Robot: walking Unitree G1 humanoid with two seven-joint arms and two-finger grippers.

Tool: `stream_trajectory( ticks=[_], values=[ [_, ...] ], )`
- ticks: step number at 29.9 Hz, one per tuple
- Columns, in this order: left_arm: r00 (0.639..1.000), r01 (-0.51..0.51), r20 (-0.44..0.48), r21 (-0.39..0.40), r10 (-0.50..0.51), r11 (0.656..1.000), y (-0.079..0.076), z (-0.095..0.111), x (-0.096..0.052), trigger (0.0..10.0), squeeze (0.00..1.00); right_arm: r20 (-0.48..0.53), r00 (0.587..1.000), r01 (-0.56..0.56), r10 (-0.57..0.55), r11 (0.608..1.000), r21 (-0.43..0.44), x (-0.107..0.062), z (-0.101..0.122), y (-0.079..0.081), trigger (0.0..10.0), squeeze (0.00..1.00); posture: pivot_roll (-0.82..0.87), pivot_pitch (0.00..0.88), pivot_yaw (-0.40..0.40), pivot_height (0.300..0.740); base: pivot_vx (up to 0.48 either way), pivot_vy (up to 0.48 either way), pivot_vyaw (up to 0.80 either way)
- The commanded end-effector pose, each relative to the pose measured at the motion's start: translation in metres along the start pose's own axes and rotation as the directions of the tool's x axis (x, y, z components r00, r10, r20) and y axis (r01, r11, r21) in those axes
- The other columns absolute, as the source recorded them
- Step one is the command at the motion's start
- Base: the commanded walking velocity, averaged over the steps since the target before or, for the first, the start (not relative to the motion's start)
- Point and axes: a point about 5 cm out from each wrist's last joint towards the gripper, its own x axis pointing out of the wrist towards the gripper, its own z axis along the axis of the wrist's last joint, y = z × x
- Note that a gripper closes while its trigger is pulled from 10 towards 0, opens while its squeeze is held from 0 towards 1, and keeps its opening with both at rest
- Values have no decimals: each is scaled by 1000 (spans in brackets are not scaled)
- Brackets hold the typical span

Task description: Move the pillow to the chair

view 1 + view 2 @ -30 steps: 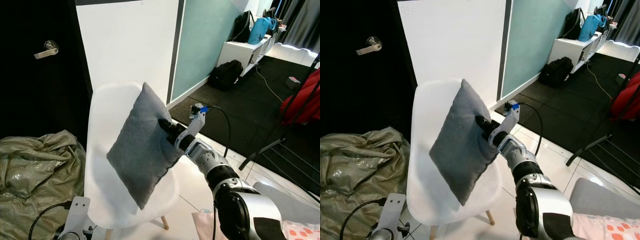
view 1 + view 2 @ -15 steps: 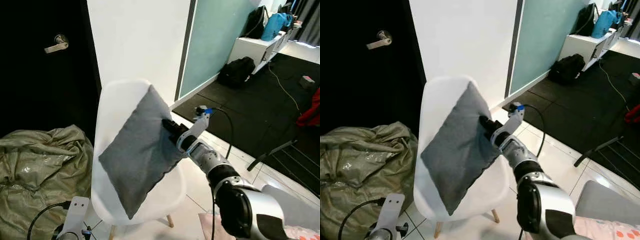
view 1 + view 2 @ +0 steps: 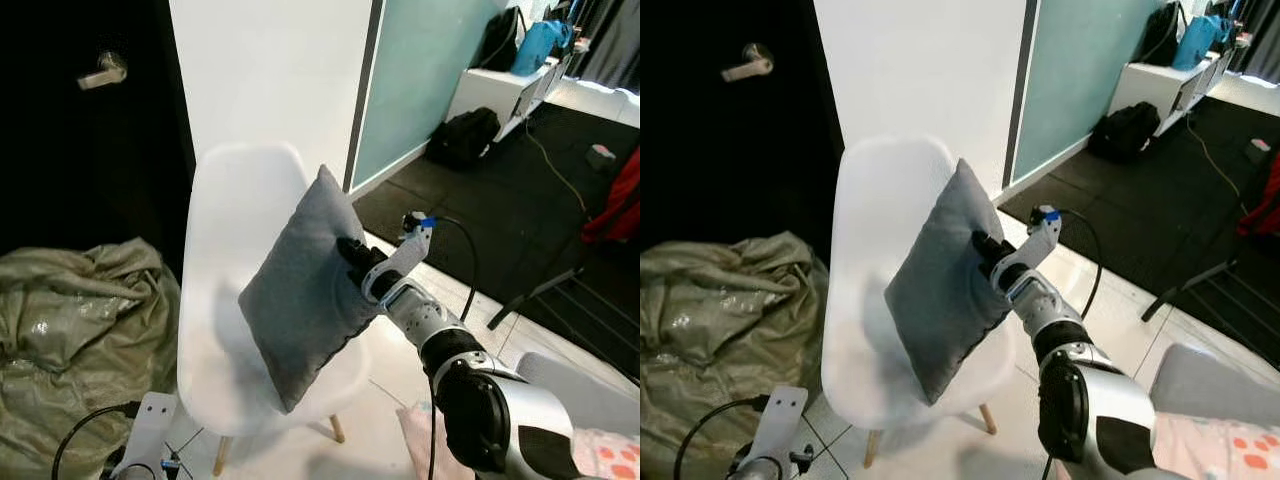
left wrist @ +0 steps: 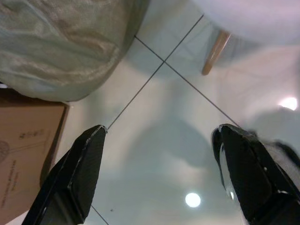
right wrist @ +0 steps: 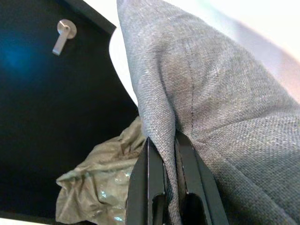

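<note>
Left eye view: a grey woven pillow (image 3: 305, 285), square with a stitched border, stands tilted on one corner over the seat of a white moulded shell chair (image 3: 235, 200), its lower corner near the seat's front edge and its upper corner level with the backrest's right edge. The right hand (image 3: 352, 254) is clenched on the pillow's right edge; in the right wrist view the two black fingers (image 5: 149, 187) pinch a fold of the coarse cloth between them. The chair's seat holds nothing else, and its tapered wooden legs stand on glossy pale floor tiles (image 4: 154, 154). A crumpled, shiny olive sack (image 3: 75, 330) lies left of the chair. The left hand (image 4: 157, 173) hangs above the tiles, fingers spread wide and holding nothing.
</note>
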Motion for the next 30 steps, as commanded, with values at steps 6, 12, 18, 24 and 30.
stream_trajectory(
  ticks=[6, 12, 18, 24, 30],
  values=[
    [1000, -11, -13, 25, 11, 1000, 4, -6, -1, 10000, 0, 33, 999, -32, 32, 999, 4, 4, 5, 7, 10000, 0, -52, 89, -41, 585, 0, 0, 0],
    [1000, -13, -12, 28, 13, 1000, 4, -7, -1, 10000, 0, 34, 998, 54, -51, 995, -87, 2, 5, 1, 10000, 0, -48, 87, -40, 565, 0, 0, 0],
    [1000, -13, -11, 29, 14, 999, 4, -8, -1, 10000, 0, 49, 975, 224, -218, 955, -194, -4, 5, -15, 10000, 0, -40, 88, -41, 535, 0, 0, 0],
    [1000, -15, -9, 27, 16, 1000, 4, -9, -2, 10000, 0, 44, 948, 317, -316, 916, -247, -8, 2, -24, 10000, 0, -27, 102, -42, 515, 0, 0, 0],
    [999, -33, 8, 8, 33, 999, 6, -11, -3, 10000, 0, 38, 932, 361, -361, 908, -215, -7, -5, -24, 10000, 0, -3, 132, -42, 510, 0, 0, 0]
  ],
)
